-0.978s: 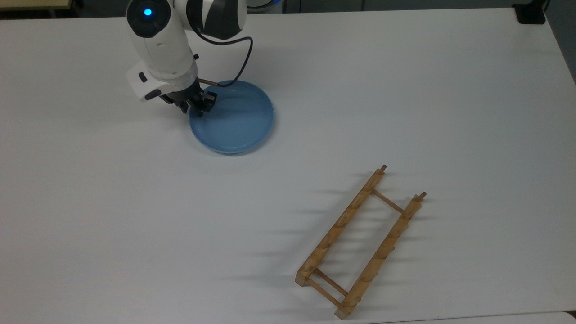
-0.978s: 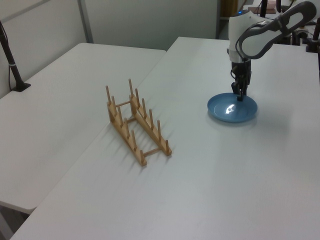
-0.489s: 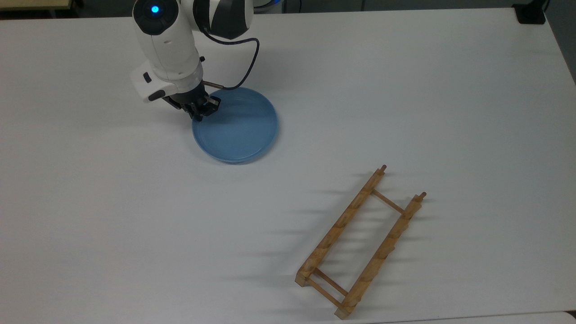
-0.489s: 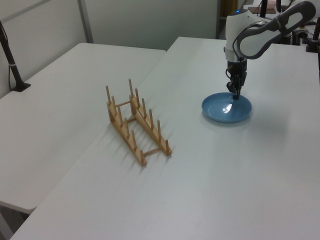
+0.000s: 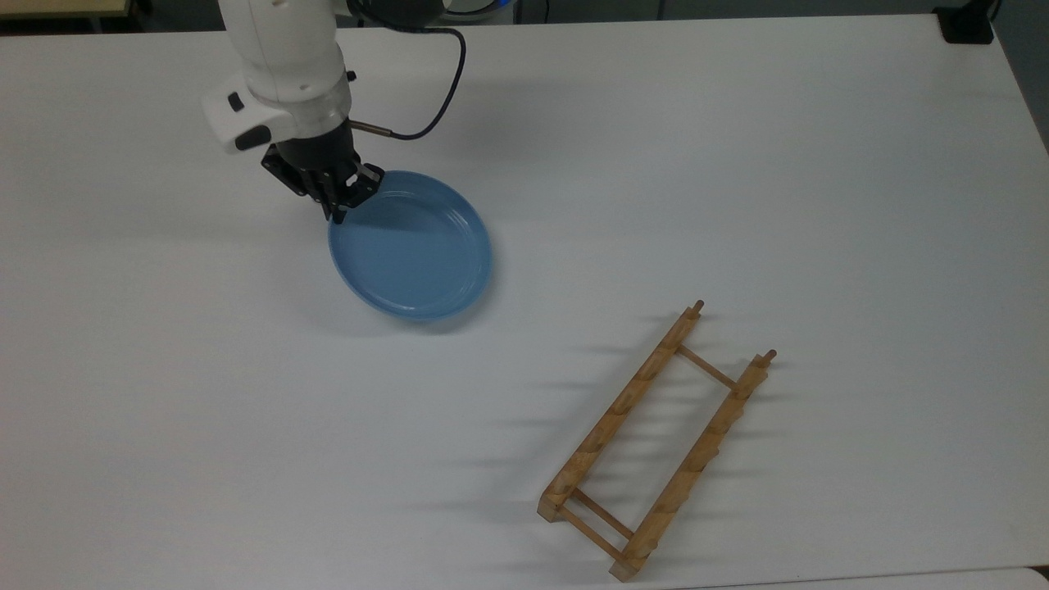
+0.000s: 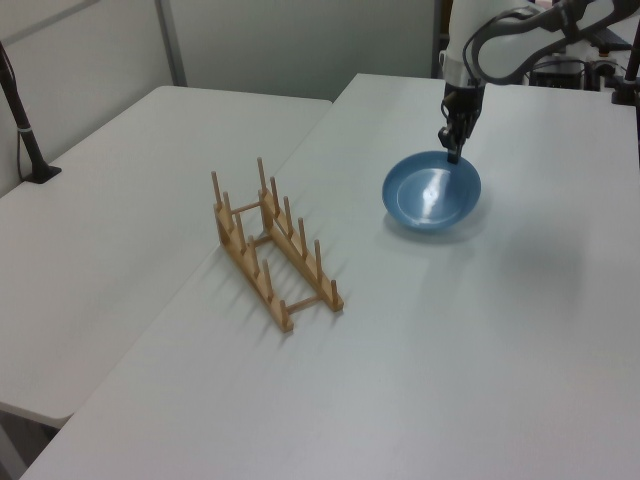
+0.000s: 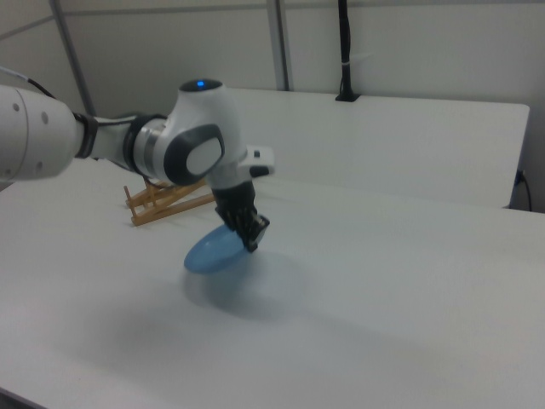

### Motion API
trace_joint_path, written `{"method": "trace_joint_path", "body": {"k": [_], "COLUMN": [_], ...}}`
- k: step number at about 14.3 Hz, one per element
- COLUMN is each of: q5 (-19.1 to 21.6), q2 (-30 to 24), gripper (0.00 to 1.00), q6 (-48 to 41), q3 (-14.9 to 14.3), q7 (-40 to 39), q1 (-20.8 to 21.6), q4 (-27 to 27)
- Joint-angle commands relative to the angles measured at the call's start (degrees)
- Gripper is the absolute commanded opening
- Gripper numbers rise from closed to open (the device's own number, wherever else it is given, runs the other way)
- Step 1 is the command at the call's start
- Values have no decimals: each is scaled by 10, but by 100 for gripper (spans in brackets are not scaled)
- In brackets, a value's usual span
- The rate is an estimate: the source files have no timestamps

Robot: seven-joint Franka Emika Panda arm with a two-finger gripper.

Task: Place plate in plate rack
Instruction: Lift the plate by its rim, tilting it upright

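The light-blue plate (image 5: 412, 246) (image 6: 430, 192) (image 7: 213, 250) hangs tilted above the white table, held by its rim. My gripper (image 5: 338, 202) (image 6: 453, 152) (image 7: 250, 240) is shut on that rim, at the plate's upper left edge in the top view. The wooden plate rack (image 5: 656, 442) (image 6: 272, 246) (image 7: 166, 199) stands on the table, well away from the plate, at the top view's lower right. Nothing sits between its pegs.
A white table (image 5: 737, 164) carries everything. A second table (image 6: 110, 200) joins it at the left view's left, with a black pole (image 6: 22, 120) on it. A black cable (image 5: 434, 98) loops from the arm's wrist.
My gripper has risen with the plate. The plate has left the table and now hangs tilted, shifted toward the rack's side in the left view.
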Motion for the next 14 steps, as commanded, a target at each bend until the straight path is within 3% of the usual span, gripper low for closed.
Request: {"method": "trace_joint_path", "body": {"k": [1,6,10,12,14], "q5": [20,22,2,-31,-101], "q2": [-21,-21,-20,-13,-8], "gripper": [0,0,0,0,0], "q6": [-19,28,131,200,257], "q3": [-1,16,17,17,16], "q7": [-3,-3,1,15,49], "q1": [4,18,54,76,97], "q4": [53,129,137,137,137]}}
